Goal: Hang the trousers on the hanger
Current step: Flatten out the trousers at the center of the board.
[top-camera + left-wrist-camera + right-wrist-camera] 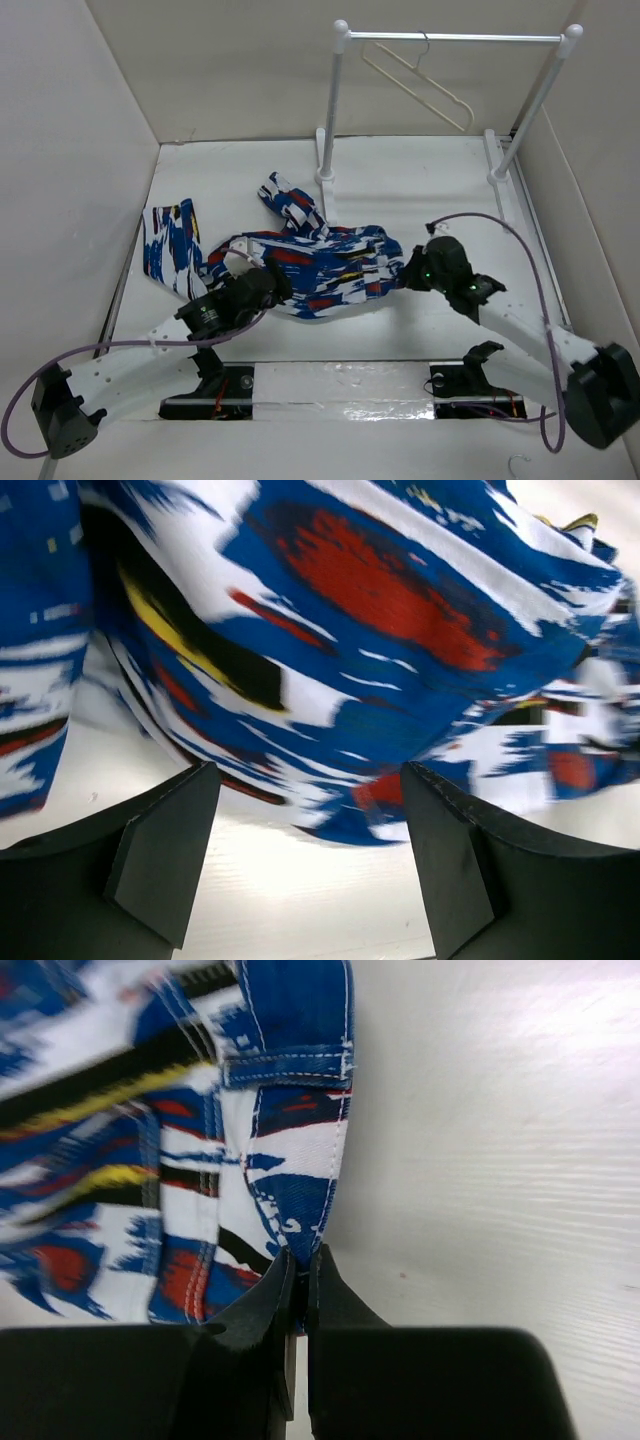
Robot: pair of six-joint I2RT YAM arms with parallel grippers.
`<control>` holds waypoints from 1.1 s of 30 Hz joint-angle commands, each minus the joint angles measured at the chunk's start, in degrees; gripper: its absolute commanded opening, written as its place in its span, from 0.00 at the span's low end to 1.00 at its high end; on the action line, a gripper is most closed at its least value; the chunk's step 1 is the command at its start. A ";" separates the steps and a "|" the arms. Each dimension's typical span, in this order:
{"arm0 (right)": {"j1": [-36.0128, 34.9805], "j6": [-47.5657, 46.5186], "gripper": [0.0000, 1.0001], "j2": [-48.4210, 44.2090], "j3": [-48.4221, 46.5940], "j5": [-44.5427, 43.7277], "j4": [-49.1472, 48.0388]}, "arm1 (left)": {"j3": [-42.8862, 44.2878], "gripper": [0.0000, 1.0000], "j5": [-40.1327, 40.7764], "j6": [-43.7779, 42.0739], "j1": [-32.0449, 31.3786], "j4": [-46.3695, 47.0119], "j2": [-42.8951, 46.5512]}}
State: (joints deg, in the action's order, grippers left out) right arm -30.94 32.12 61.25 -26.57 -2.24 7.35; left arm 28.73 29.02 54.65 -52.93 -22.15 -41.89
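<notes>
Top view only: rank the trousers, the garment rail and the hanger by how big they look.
Largest: trousers and rail. They have a similar span and the rail stands farther off, so they are not ranked.
Smallest: hanger, clearly.

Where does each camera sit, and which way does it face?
Top external: above and behind the table, looking down at the trousers, rail and hanger; left arm and right arm show.
Left wrist: on the left arm, looking low across the table at the trousers; the open left gripper shows.
Right wrist: on the right arm, looking down; the right gripper is shut on the trousers' edge.
Shared: all three see the trousers.
</notes>
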 commanded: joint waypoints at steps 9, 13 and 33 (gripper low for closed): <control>12.74 -9.27 0.00 -33.91 -26.25 -21.57 35.14 | 14.60 0.75 5.52 -10.44 -0.34 11.60 -8.47; 10.73 -5.32 0.00 -36.28 -25.90 -24.82 37.21 | 13.29 0.79 -0.15 -11.41 7.20 14.85 -12.85; 10.72 -8.47 0.02 -34.45 -20.72 -15.95 30.08 | 27.42 0.74 -14.95 -12.73 27.53 31.12 -54.78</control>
State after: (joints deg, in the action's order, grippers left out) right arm -19.64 24.97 26.59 -46.83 -21.23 41.87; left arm 53.76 15.00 41.82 -26.00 8.34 -94.61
